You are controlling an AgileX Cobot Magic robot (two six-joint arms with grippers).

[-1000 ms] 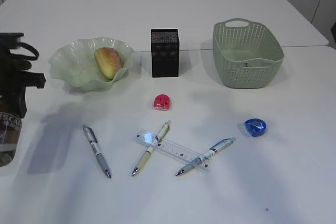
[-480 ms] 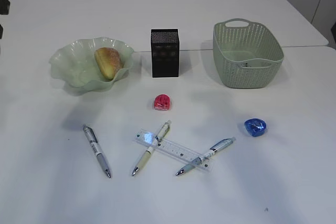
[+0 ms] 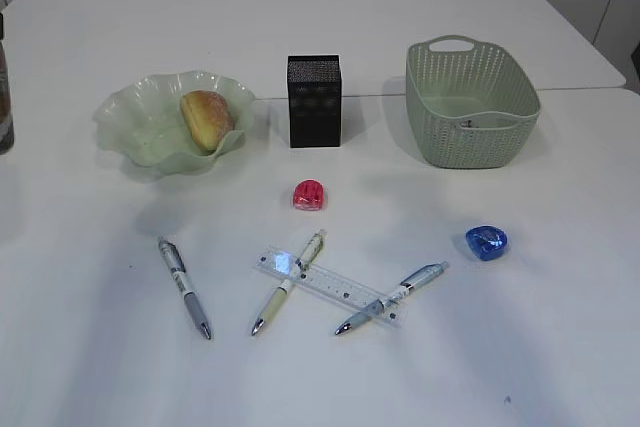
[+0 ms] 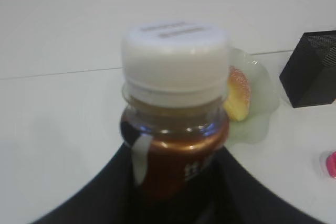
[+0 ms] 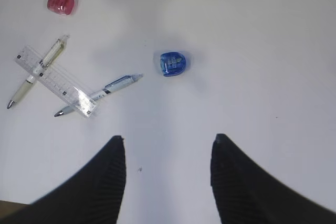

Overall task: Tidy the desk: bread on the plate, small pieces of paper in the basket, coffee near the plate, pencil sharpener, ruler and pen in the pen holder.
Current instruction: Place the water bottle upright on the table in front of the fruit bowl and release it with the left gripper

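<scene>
My left gripper [image 4: 176, 192] is shut on the coffee [image 4: 176, 124], a brown bottle with a white cap; only a sliver of that coffee [image 3: 4, 97] shows at the exterior view's left edge. The bread [image 3: 206, 119] lies in the plate [image 3: 140, 122]. A pink pencil sharpener [image 3: 308, 195] and a blue one [image 3: 486, 243] sit on the desk. The clear ruler [image 3: 330, 287] lies over two pens [image 3: 288, 282] [image 3: 392, 297]; a third pen [image 3: 185, 287] lies apart. Behind stand the pen holder [image 3: 314, 100] and basket [image 3: 470, 102]. My right gripper [image 5: 167, 145] hangs open, empty. Paper is out of view.
The white desk [image 3: 560, 347] meets a second tabletop along a seam behind the basket. In the right wrist view the blue sharpener [image 5: 172, 63] lies just ahead of the fingers, with the ruler [image 5: 58, 82] to its left.
The left arm with the coffee bottle has left the front-left of the exterior view; now only the bottle's edge shows farther back at the left border. Nothing else has moved.
</scene>
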